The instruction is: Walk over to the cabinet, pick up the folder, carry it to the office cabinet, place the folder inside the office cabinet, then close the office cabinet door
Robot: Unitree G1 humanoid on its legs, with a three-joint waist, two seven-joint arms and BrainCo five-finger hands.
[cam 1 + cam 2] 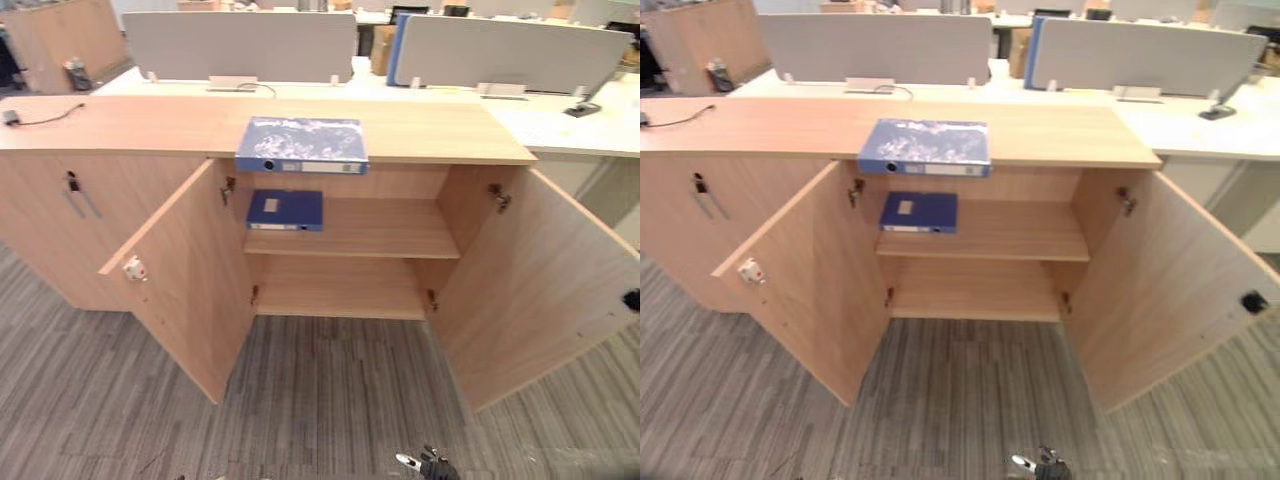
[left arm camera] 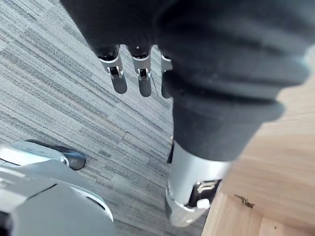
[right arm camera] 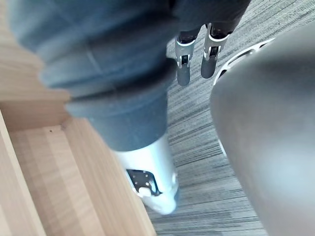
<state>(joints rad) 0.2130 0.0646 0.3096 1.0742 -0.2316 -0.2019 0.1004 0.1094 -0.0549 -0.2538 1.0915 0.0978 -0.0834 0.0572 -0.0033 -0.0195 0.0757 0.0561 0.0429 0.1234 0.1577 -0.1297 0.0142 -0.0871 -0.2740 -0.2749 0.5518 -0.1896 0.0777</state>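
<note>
The folder point(image 1: 302, 145) is laid at twelve o'clock on the worktop point(image 1: 430, 125), its spine overhanging the edge, likely for easy gripping. The left hand point(image 2: 144, 81) and right hand point(image 3: 183, 73) are hung empty, fingers straight, since nothing is within reach.

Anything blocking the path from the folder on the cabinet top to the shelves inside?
Nothing visible blocks the folder. The left door and right door stand wide open. A second blue folder lies on the left part of the upper shelf; the rest of that shelf and the bottom shelf are bare.
</note>
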